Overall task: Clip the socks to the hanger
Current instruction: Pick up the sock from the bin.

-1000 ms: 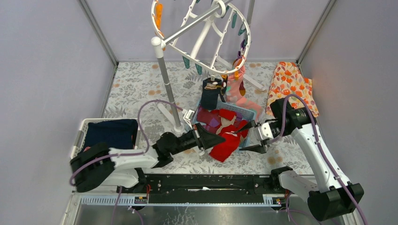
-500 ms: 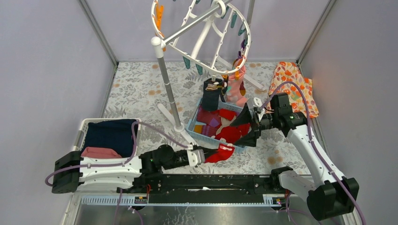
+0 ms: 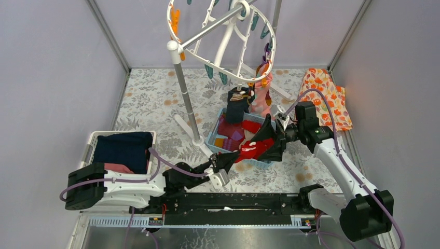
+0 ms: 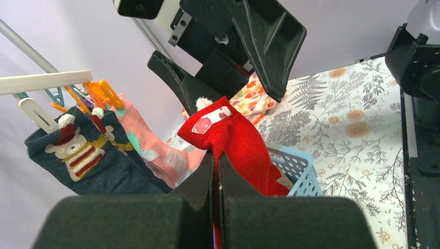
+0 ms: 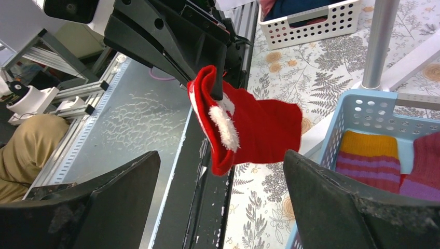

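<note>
Jaws of the left gripper (image 4: 215, 155) are clamped on a red sock (image 4: 238, 140) (white-trimmed cuff), while the right gripper (image 5: 220, 161) is held wide apart just right of it.

Floral cloth (image 3: 324, 96) lies right, white basket (image 3: 87, 150) left.

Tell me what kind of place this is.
Likely a robot test booth staged for laundry: plain walls box in a floral tabletop, with a clip hanger and a basket of socks.
</note>
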